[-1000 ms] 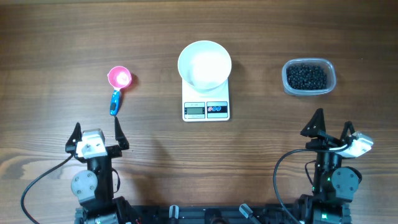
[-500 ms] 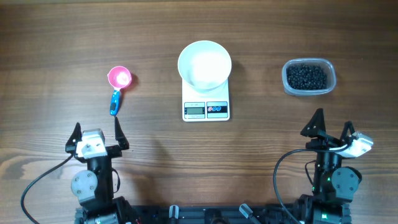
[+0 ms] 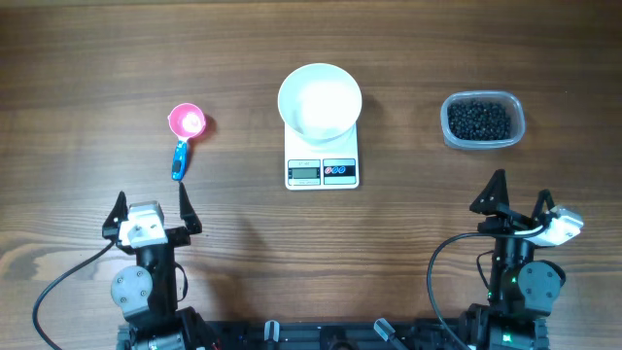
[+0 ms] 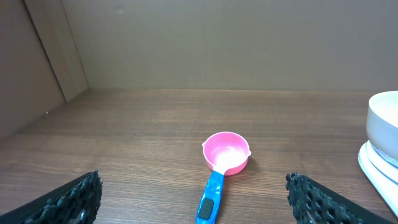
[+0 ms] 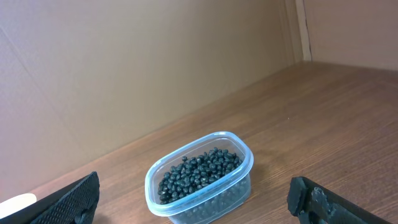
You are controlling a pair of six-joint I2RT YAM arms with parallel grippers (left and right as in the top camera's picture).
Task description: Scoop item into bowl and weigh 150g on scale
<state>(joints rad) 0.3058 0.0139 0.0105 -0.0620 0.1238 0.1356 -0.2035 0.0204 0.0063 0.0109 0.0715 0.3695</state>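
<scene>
small dark round item (image 5: 200, 172) — heaped

A robot lab bench is suggested: two cabled arms (image 3: 146, 277) are mounted at a wooden table (image 3: 87, 58) enclosed by plain boards (image 4: 217, 43).

Overhead stares straight down, scale (image 3: 322, 160) centred. Left wrist, low, faces the scoop (image 4: 222, 160) left of it; right wrist, low, the tub (image 5: 200, 176) right of it, both shared overhead.

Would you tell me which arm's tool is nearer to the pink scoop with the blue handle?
Left. The left tool sits just below the pink scoop in the overhead view; the right tool is far across, beyond the scale.
</scene>
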